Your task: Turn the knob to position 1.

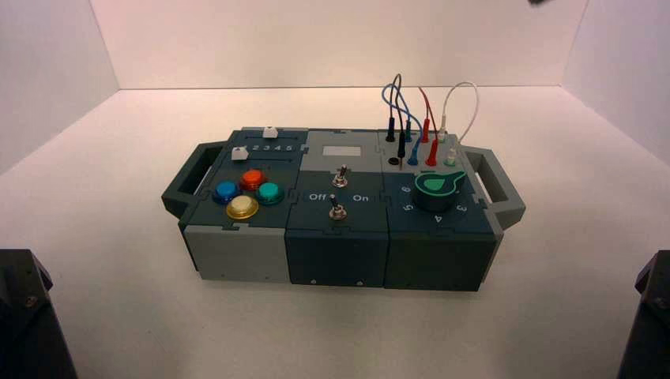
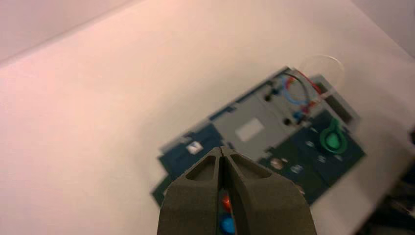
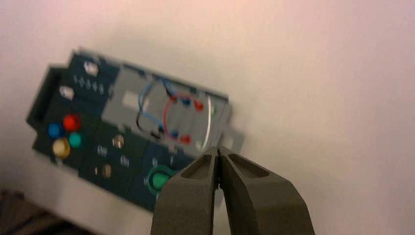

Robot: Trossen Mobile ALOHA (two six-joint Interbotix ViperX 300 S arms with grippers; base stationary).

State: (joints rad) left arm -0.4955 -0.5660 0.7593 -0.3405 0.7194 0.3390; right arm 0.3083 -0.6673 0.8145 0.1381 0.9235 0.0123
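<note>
With both the left gripper point(image 2: 222, 152) and right gripper point(image 3: 218, 151) clenched empty above the box point(image 1: 237, 253), well clear of the knob point(image 1: 437, 192) at its right near corner, a careless descent risks snagging the wires point(image 1: 411, 118) just behind it.

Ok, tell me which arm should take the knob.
Right, probably. The round dark-teal knob with the green teardrop pointer sits at the box's right end, on the right arm's side. Both arms are moving off the box; the right end effector and the left end effector are shut.
</note>
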